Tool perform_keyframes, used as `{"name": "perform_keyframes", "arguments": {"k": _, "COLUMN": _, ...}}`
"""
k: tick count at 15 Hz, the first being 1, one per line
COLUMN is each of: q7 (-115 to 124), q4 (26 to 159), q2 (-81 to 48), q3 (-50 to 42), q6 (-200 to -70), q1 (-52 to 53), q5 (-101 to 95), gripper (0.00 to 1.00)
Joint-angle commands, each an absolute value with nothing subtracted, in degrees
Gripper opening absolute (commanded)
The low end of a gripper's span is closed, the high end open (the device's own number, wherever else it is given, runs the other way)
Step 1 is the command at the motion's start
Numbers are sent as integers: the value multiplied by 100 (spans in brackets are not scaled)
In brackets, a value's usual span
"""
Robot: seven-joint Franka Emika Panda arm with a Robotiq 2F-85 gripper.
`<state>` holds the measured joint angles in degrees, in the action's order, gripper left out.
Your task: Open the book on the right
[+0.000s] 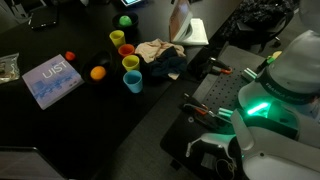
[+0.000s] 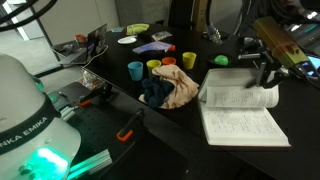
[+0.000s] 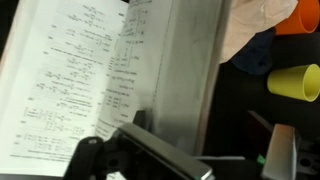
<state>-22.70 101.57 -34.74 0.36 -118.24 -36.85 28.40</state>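
book [image 2: 240, 118] lies open just beneath the gripper [image 2: 266, 78], pages lifted.

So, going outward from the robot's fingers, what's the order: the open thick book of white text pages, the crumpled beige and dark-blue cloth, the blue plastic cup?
In an exterior view:
1. Open thick book, right at the fingers.
2. Crumpled beige and dark-blue cloth, beside the book's standing pages.
3. Blue plastic cup, past the cloth's far side.

black table [image 1: 60, 130] holds open book [image 2: 240, 120], cups [image 1: 133, 82], cloths [image 1: 160, 55], blue book [image 1: 52, 80].
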Motion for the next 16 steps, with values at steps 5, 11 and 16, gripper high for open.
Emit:
{"name": "perform_keyframes", "arguments": {"k": 5, "q7": -2295, "q4": 10161, "q2": -3374, "q3": -62, "q6": -11855, "q1": -2696, "q5": 2828, "gripper": 100}}
{"name": "perform_keyframes", "arguments": {"k": 11, "q7": -2224, "q4": 10214, "q2": -3404, "q3": -137, "q6": -12019, "q1": -2214, "q5": 2566, "gripper": 100}}
{"name": "perform_keyframes", "arguments": {"k": 16, "q7": -2077, "q4": 10270, "q2": -3324, "q3": -299, "q6": -12226, "q1": -2042, "q5": 2139, "gripper": 100}}
